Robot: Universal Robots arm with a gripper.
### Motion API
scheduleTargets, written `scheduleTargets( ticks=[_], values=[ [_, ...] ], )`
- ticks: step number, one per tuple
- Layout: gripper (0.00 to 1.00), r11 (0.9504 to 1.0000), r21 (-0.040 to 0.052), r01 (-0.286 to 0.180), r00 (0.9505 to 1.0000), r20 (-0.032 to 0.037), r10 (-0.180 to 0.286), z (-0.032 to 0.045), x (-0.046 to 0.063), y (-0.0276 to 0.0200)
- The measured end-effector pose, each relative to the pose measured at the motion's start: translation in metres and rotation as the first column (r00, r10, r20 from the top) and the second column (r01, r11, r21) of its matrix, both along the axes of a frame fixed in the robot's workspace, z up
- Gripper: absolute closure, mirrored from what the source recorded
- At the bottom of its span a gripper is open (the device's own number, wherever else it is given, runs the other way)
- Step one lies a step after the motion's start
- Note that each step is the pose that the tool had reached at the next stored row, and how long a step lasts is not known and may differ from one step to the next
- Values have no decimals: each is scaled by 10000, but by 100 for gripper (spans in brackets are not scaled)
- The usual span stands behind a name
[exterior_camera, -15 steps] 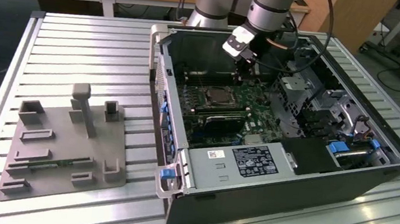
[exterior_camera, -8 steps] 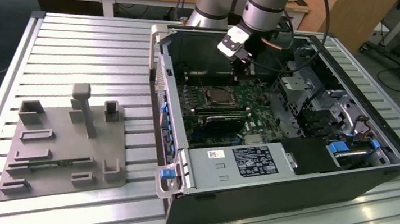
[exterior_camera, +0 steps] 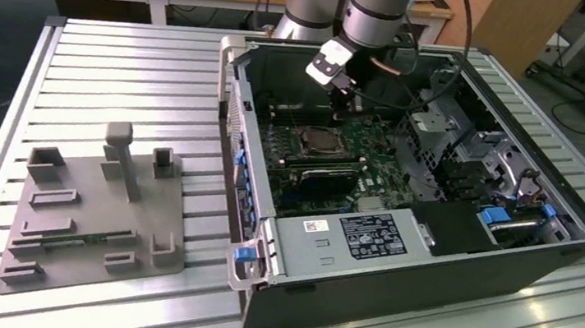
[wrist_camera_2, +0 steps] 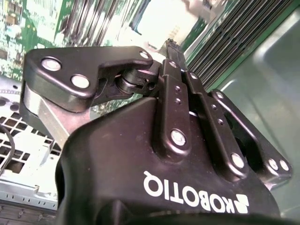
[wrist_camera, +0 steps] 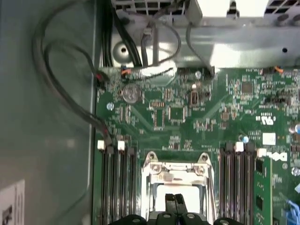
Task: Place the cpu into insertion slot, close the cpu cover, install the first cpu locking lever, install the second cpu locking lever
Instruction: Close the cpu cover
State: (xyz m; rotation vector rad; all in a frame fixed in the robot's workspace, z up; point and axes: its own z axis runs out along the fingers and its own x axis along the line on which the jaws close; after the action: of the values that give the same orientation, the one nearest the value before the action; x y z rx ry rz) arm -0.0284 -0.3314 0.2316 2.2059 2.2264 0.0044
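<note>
Slatted metal tabletop (exterior_camera: pixel 116 61) carries an open computer case (exterior_camera: pixel 411 281), and in the exterior view we see the gripper (exterior_camera: pixel 340 95) hanging inside it, with the socket (exterior_camera: pixel 315 139) at about six o'clock from the gripper, near but apart. In the first wrist view we find the chip (wrist_camera: pixel 180 193) seated in that socket, with the cover (wrist_camera: pixel 178 169) lying flat around it. We see the jaws pressed together with nothing between them, their tips over the chip.
</note>
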Motion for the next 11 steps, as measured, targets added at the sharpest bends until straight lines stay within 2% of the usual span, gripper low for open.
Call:
scheduleTargets(
  ticks=[11],
  values=[
    [90,10000,1,0,10000,0,0,-119,-218,-1]
  ],
)
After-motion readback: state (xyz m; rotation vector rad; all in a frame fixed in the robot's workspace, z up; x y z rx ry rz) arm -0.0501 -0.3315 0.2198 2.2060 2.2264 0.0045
